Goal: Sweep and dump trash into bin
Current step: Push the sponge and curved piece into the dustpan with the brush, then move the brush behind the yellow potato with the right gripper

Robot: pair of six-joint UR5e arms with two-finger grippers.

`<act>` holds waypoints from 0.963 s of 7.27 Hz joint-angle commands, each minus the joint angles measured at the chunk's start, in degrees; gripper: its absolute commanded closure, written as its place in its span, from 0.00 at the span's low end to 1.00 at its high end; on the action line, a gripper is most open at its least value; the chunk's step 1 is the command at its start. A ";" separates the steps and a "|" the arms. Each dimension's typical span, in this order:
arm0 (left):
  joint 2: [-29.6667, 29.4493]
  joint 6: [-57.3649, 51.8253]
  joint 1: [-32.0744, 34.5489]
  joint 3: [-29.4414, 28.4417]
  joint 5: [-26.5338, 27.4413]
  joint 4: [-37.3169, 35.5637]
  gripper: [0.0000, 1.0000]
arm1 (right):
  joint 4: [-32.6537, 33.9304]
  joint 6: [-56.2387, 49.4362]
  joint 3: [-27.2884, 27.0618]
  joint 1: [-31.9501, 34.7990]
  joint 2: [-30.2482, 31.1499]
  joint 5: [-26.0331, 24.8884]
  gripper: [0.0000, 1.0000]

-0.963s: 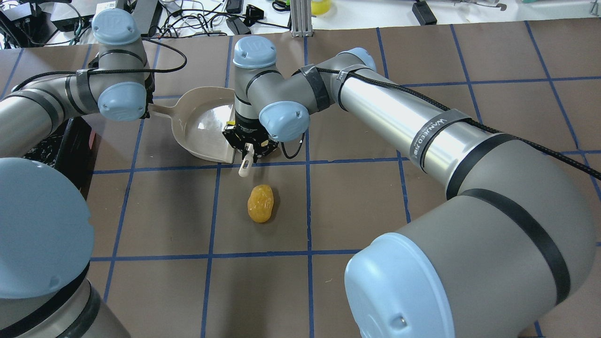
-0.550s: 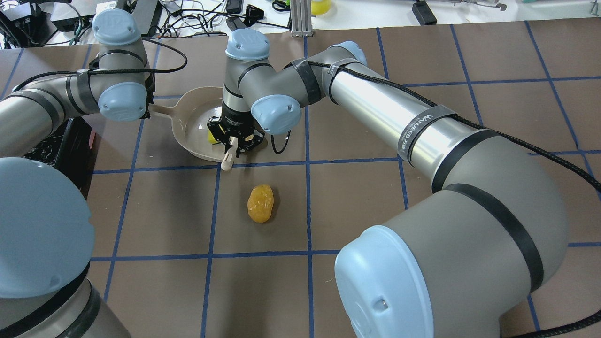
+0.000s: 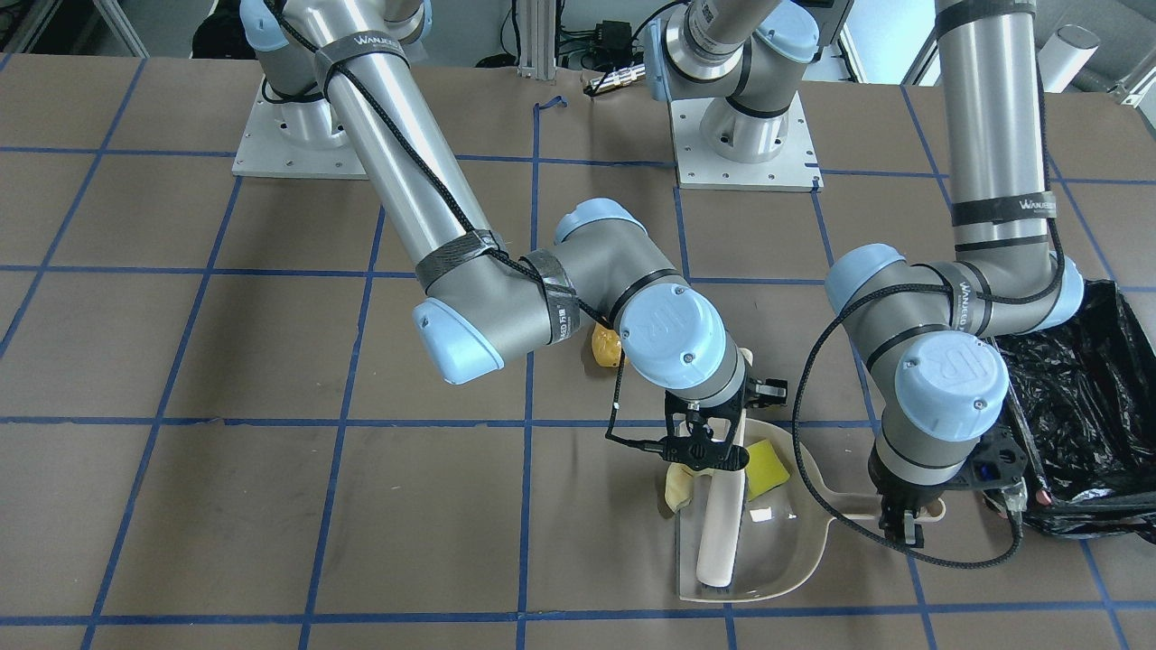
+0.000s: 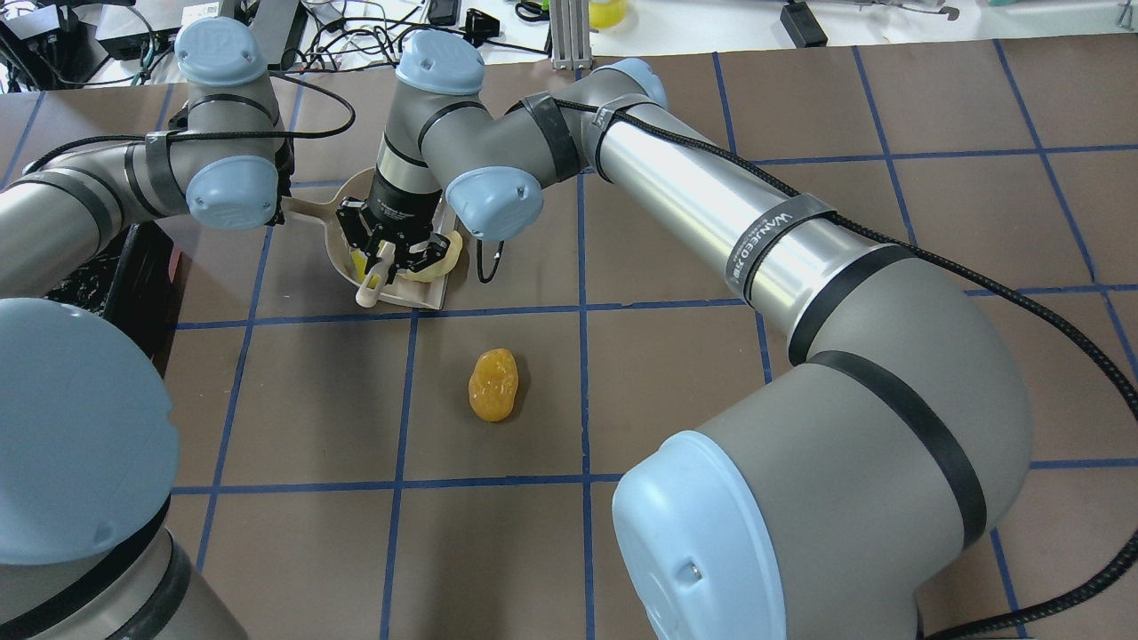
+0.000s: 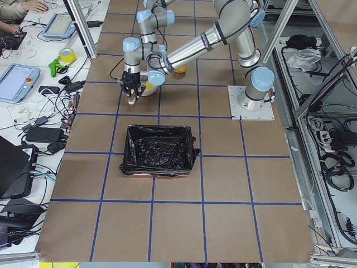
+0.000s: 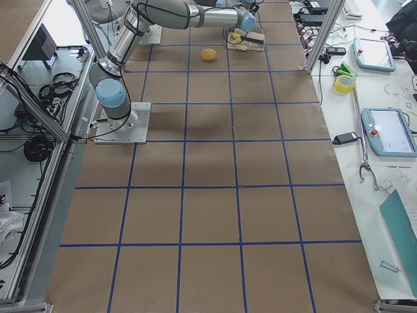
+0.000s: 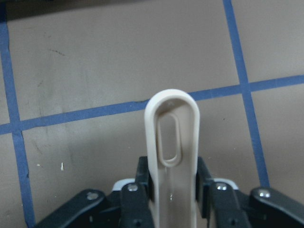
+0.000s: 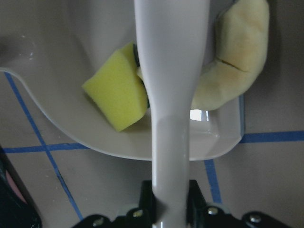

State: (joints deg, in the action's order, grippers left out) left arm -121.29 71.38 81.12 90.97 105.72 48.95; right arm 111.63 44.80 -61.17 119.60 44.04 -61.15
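The beige dustpan [image 3: 817,542] lies on the table, and my left gripper [image 3: 903,528] is shut on its handle [image 7: 172,142]. My right gripper [image 3: 700,451] is shut on a cream brush [image 3: 720,524] that lies across the pan. The yellow-green sponge wedge [image 8: 116,92] and the pale crescent [image 8: 237,57] sit in the pan on either side of the brush; they also show in the overhead view, sponge [image 4: 358,262] and crescent [image 4: 442,258]. The orange-brown lump [image 4: 493,384] lies on the table, apart from the pan. The black-lined bin [image 3: 1084,406] stands beside my left arm.
The brown table has a blue tape grid. Cables and devices lie beyond its far edge [image 4: 373,36]. The bin also shows in the left view [image 5: 160,148], a grid square from the pan. Both arm bases [image 3: 741,144] stand at the robot's side.
My right gripper has moved left and up over the dustpan with the brush. The sponge and the crescent now lie in the pan. The left arm and the orange lump have not moved.
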 commanded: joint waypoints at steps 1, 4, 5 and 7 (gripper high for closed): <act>0.00 -0.02 0.00 0.00 -0.07 0.00 1.00 | -10.65 -3.72 -0.88 -0.24 5.15 -4.47 0.82; 0.52 -0.37 0.00 0.00 -0.42 0.00 1.00 | -15.65 -4.01 -16.11 -1.81 17.17 -11.17 0.84; 2.27 -0.72 0.00 0.17 -0.86 0.87 1.00 | -15.39 -4.28 -22.44 -3.13 21.48 -17.62 0.84; 2.98 -0.81 0.00 2.10 -0.86 0.71 1.00 | -15.12 -7.52 -32.04 -3.84 29.13 -19.89 0.84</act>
State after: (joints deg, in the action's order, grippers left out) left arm -118.97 70.62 81.12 91.87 104.96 49.67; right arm 96.45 38.96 -86.85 116.27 68.07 -79.26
